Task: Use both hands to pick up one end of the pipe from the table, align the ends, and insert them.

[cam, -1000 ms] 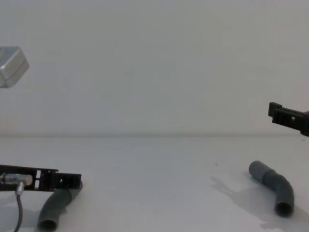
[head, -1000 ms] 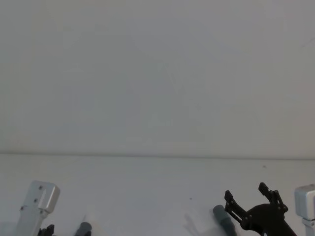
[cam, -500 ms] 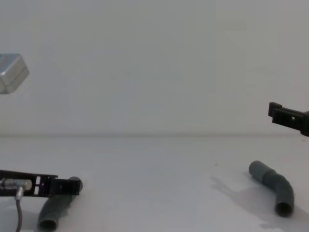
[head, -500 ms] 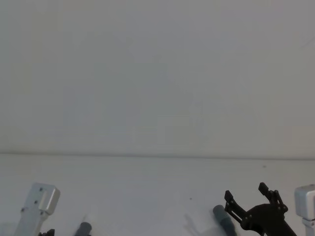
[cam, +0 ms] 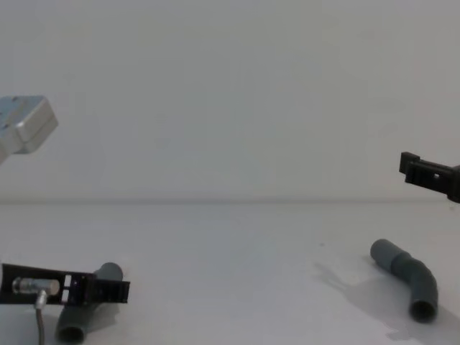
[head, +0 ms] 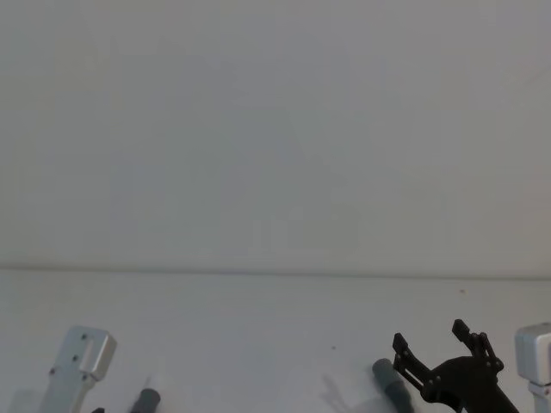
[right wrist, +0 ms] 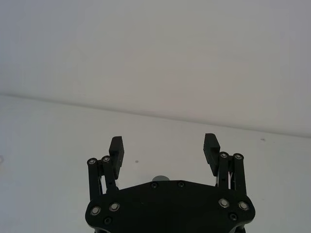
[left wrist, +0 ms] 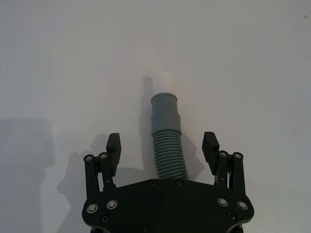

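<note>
Item 1: left gripper (left wrist: 163, 143) has dropped lower, jaws wide, straddling the ribbed middle of the left pipe piece (left wrist: 165, 114) on the table (cam: 230, 251); grasp looks imminent.
Item 2: right gripper (right wrist: 164, 143) unmoved, wide, above the right pipe piece (cam: 410, 277).

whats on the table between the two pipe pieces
Nothing. In the chest view the stretch of table between the left piece and the right piece is bare.

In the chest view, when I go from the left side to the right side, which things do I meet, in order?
Silver-grey metal arm block → black plastic left gripper, open, at the lower left → dark-grey bent hose piece lying on the right → black plastic right gripper, open, at the right edge.
</note>
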`<state>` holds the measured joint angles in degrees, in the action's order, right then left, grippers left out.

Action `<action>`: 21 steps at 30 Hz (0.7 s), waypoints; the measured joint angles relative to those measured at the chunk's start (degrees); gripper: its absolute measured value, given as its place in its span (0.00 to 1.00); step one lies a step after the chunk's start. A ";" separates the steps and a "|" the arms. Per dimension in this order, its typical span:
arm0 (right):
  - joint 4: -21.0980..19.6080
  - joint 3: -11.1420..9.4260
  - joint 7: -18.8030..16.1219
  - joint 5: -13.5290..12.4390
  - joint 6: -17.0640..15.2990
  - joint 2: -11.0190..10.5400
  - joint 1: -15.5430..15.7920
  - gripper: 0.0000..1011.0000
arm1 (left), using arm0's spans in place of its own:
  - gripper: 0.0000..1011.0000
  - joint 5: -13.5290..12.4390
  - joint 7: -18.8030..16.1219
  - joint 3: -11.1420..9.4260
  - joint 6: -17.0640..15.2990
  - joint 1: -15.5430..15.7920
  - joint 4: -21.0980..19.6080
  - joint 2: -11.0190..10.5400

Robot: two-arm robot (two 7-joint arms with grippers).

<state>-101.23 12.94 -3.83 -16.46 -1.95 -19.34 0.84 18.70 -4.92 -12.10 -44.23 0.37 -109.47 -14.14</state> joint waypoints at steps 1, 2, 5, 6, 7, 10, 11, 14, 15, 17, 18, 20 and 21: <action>0.00 0.00 0.00 0.00 0.00 0.00 0.00 0.99 | 0.99 -0.12 0.11 -0.11 -0.05 0.13 0.23 0.04; 0.00 0.00 0.00 0.00 0.00 0.00 0.00 0.99 | 0.99 -0.18 0.14 -0.15 -0.07 0.17 0.29 0.06; 0.00 0.00 0.00 0.00 0.00 0.00 0.00 0.99 | 0.99 -0.41 0.24 -0.37 -0.17 0.40 0.68 0.21; 0.00 0.00 0.00 -0.01 0.00 0.00 0.00 0.99 | 0.99 -0.51 0.26 -0.44 -0.22 0.49 0.86 0.31; 0.00 0.00 0.00 0.00 0.00 0.00 0.00 0.99 | 0.99 -0.57 0.27 -0.47 -0.26 0.52 0.93 0.36; 0.00 0.00 0.00 -0.01 0.00 0.00 0.00 0.99 | 0.99 -0.76 0.28 -0.58 -0.36 0.66 1.21 0.59; 0.00 0.00 0.00 -0.01 0.00 0.00 0.00 0.99 | 0.99 -0.81 0.27 -0.60 -0.40 0.68 1.28 0.63; 0.00 0.00 0.00 -0.01 0.00 0.00 0.00 0.99 | 0.99 -0.93 0.27 -0.65 -0.47 0.78 1.44 0.76; 0.00 0.00 0.00 -0.01 0.00 0.00 0.00 0.99 | 0.99 -0.98 0.27 -0.68 -0.50 0.81 1.52 0.82; 0.00 0.00 0.00 0.00 0.00 0.00 0.00 0.99 | 0.99 -1.04 0.27 -0.71 -0.53 0.85 1.60 0.89; 0.00 0.00 0.00 0.00 0.00 0.00 0.00 0.99 | 0.99 -1.11 0.27 -0.73 -0.56 0.89 1.68 0.94; 0.00 0.00 0.00 -0.01 0.00 0.00 0.00 0.99 | 0.93 -1.17 0.27 -0.76 -0.60 0.95 1.77 1.01; 0.00 0.00 0.00 0.00 0.00 0.00 0.00 0.99 | 0.92 -1.19 0.26 -0.78 -0.61 0.96 1.80 1.04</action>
<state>-101.23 12.94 -3.83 -16.46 -1.95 -19.33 0.84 17.51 -4.66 -12.88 -44.84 1.32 -107.67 -13.10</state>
